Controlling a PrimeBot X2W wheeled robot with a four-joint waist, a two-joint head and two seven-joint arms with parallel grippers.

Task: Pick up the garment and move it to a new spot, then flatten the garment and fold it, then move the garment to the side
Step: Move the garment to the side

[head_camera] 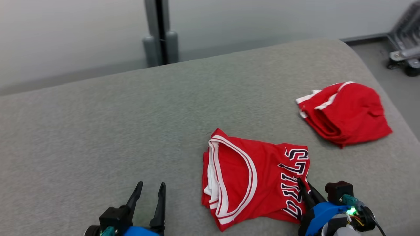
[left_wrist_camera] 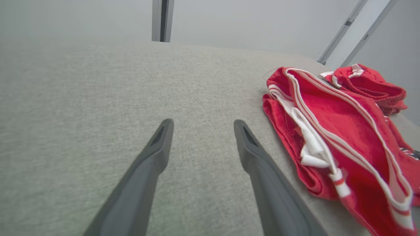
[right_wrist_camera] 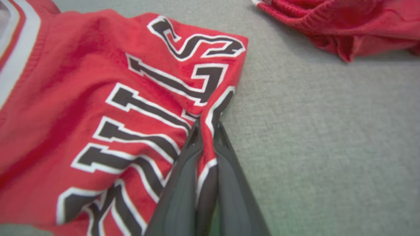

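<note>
A folded red jersey, the garment (head_camera: 252, 180), lies on the grey padded surface with white-trimmed openings at its left and black "BULLS" lettering along its right side. My right gripper (head_camera: 303, 185) is shut on the jersey's lettered right edge; in the right wrist view the garment (right_wrist_camera: 98, 108) is pinched into a ridge between the two dark fingers of that gripper (right_wrist_camera: 206, 126). My left gripper (head_camera: 151, 188) stands open over bare grey surface, left of the jersey. In the left wrist view the open gripper (left_wrist_camera: 201, 126) has the garment (left_wrist_camera: 341, 131) off to its right, apart from it.
A second red piece of clothing with white stripes (head_camera: 344, 111) lies crumpled at the far right of the grey surface (head_camera: 131, 131), also seen as red cloth (right_wrist_camera: 344, 23). The surface drops off at its right edge toward the floor, where a wheeled metal stand (head_camera: 405, 55) sits. A dark post (head_camera: 160, 32) rises behind.
</note>
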